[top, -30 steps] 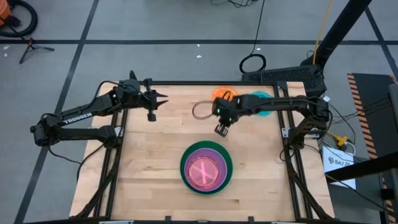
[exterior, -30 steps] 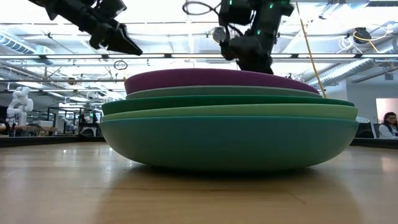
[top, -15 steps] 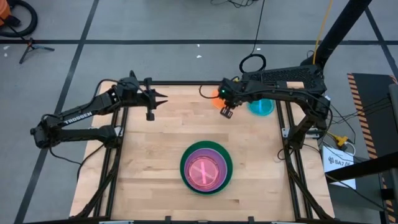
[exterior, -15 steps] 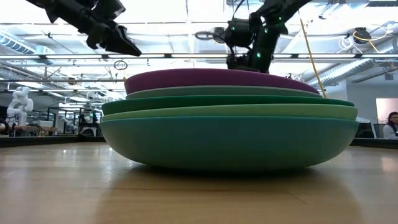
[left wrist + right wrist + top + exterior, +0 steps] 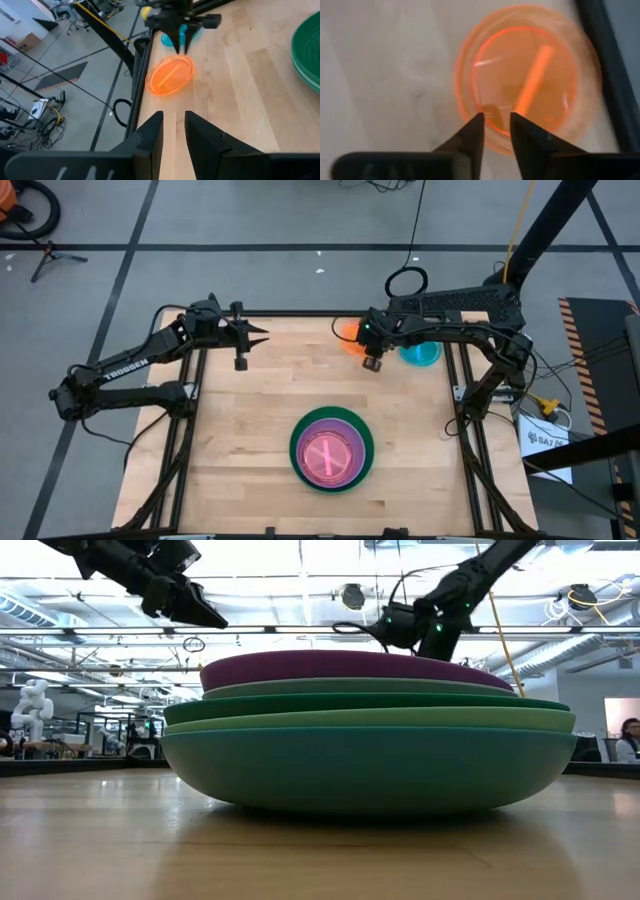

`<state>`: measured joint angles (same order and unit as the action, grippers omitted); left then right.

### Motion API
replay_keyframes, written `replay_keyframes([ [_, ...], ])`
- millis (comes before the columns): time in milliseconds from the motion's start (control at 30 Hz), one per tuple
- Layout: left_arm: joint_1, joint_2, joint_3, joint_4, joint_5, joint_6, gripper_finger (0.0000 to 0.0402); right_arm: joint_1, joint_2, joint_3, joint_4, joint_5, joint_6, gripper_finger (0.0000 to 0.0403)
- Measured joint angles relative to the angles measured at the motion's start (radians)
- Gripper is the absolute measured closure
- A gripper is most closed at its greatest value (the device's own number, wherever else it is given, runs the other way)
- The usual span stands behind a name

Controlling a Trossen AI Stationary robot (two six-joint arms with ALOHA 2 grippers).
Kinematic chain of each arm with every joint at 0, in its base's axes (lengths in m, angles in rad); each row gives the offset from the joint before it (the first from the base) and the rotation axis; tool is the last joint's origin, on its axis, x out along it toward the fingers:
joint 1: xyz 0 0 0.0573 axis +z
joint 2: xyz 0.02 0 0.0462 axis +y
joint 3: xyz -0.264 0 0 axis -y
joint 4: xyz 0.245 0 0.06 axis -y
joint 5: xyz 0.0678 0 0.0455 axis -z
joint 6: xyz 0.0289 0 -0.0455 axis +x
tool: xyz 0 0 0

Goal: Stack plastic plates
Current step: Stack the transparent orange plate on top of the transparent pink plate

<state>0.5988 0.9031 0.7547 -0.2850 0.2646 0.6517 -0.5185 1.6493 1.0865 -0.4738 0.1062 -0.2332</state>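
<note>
Grey floor with dark tape lines surrounded a pale wooden desk (image 5: 250,440) in the high view. A stack of plates (image 5: 331,450) sat toward the near middle of the desk, dark green rim outermost, purple ring inside it, a pink plate (image 5: 330,455) nested on top. Near the far edge lay an orange plate (image 5: 350,335), with a teal plate (image 5: 421,352) just beside it, toward the right rail. The right gripper (image 5: 373,364) hung at the orange plate's edge. The left gripper (image 5: 254,335) was over the far left part of the desk, well apart from every plate.

Low view, level with the desk: the stack (image 5: 365,735) filled the picture, a deep teal bowl-like plate at the bottom, then light green, dark green, mint and purple layers. Both arms showed above it against a workshop ceiling.

Left wrist view: the left gripper's fingers (image 5: 150,135) stood a narrow gap apart and held nothing. Beyond them the orange plate (image 5: 170,75) lay empty by the desk's edge, the right gripper (image 5: 179,42) above its far rim.

Right wrist view: the right gripper's fingers (image 5: 472,132) were slightly parted over the near rim of the orange plate (image 5: 525,75); whether they touched it could not be told. The plate held nothing.
</note>
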Motion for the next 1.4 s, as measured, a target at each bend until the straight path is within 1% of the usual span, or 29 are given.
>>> replay_keyframes([
  [67,0.004,0.000,0.000,-0.002,0.000,-0.008,0.0314,0.000,0.000,-0.045,0.057,-0.040,-0.061,0.0291],
  [133,0.004,0.000,0.000,-0.002,0.000,-0.015,0.0314,0.002,0.000,-0.089,0.115,-0.057,-0.081,0.0269],
  [200,0.004,0.000,0.000,-0.002,0.000,-0.016,0.0314,0.002,0.000,-0.128,0.151,-0.058,-0.077,0.0253],
  [300,0.004,0.002,0.000,0.001,0.000,-0.022,0.0314,-0.004,0.000,-0.176,0.238,-0.057,-0.030,0.0240],
  [533,0.002,0.047,0.000,0.029,0.000,-0.021,0.0314,-0.005,0.000,-0.255,0.406,-0.056,-0.011,0.0242],
  [700,0.002,0.090,0.000,0.052,0.000,-0.021,0.0314,-0.008,0.003,-0.258,0.433,-0.051,-0.012,0.0245],
  [833,0.002,0.115,0.000,0.055,0.000,-0.005,0.0314,-0.011,0.035,-0.258,0.469,-0.055,-0.012,0.0245],
  [1033,0.002,0.118,0.000,0.058,0.000,-0.002,0.0314,-0.012,0.080,-0.258,0.510,-0.056,-0.015,0.0246],
  [1100,0.002,0.118,0.000,0.058,0.000,-0.002,0.0314,-0.013,0.082,-0.258,0.523,-0.056,-0.015,0.0249],
  [1200,0.002,0.118,0.000,0.059,0.000,0.001,0.0314,-0.019,0.084,-0.258,0.535,-0.056,-0.015,0.0268],
  [1400,0.002,0.118,0.000,0.061,0.000,0.002,0.0314,-0.028,0.084,-0.258,0.530,-0.059,-0.018,0.0340],
])
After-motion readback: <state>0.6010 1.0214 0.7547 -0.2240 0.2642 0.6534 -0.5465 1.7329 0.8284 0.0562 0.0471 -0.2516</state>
